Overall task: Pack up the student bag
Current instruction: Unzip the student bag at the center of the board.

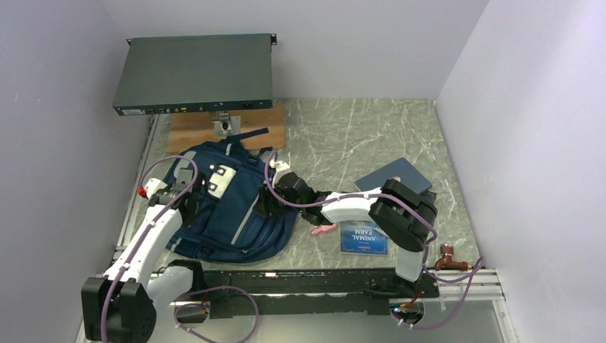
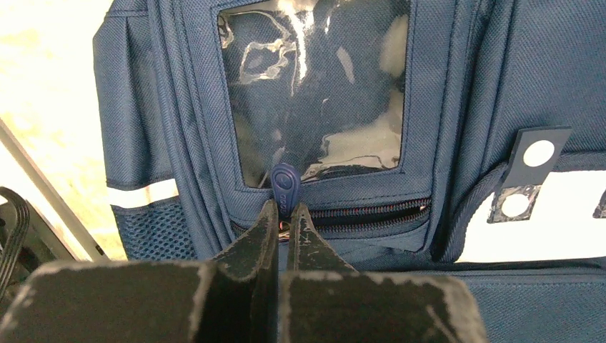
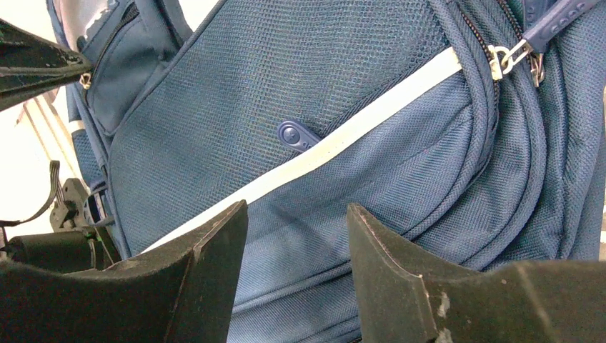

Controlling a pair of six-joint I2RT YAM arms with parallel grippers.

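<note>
**Desk:** From above, where did the bag (image 1: 229, 207) lie?

**Photographer:** Flat on the table (image 1: 343, 136), toward its near left corner, with the front pocket facing up. The left gripper (image 1: 176, 191) was at the bag's left side and the right gripper (image 1: 267, 206) at its right side. A blue book (image 1: 363, 239) lay near the front edge, right of centre. A dark book (image 1: 397, 176) lay behind it. Both were apart from the bag.

**Desk:** And from the left wrist?

**Photographer:** The left gripper's fingers (image 2: 250, 246) were pressed together, pinching the lower end of a blue pull (image 2: 284, 184). That pull sat on the zipper (image 2: 371, 212) running just below the bag's clear window (image 2: 314, 86).

**Desk:** The right wrist?

**Photographer:** The right gripper's fingers (image 3: 207, 257) stood spread, with the bag's blue fabric bulging between them. Whether they touched it could not be told. A white stripe (image 3: 357, 120) ran diagonally across the fabric beyond the fingertips, and a small tab (image 3: 295, 135) lay against its upper edge.
</note>
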